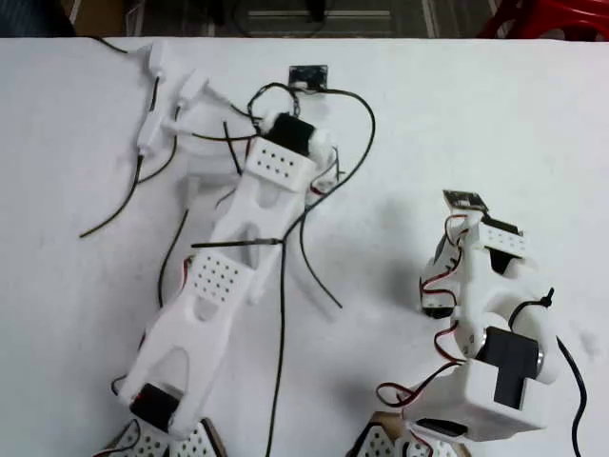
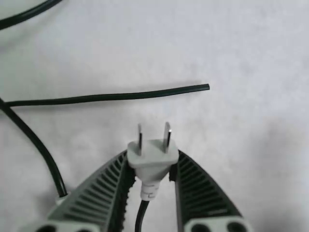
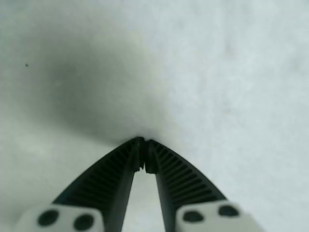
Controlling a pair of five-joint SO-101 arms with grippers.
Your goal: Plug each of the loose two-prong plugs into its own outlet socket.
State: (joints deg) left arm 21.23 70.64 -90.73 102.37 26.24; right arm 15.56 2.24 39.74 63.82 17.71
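Our left gripper (image 2: pixel 151 160) pinches a white plastic plug (image 2: pixel 150 153), its two flat metal prongs (image 2: pixel 167 137) pointing toward a thin black cord (image 2: pixel 111 95) lying across the white table (image 2: pixel 251 43). Our right gripper (image 3: pixel 143 147) is pressed together.

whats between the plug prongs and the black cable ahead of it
Bare table lies between the plug and the cable, as the left wrist view shows.

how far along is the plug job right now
Done: no plug is visibly seated in a socket. In hand: the left hand grips one white two-prong plug by its body, prongs bare and pointing at open table. The right hand is shut and empty. Left: plugging this one in, then the rest; the white corded pieces near the far edge are too small to tell plugs from sockets.
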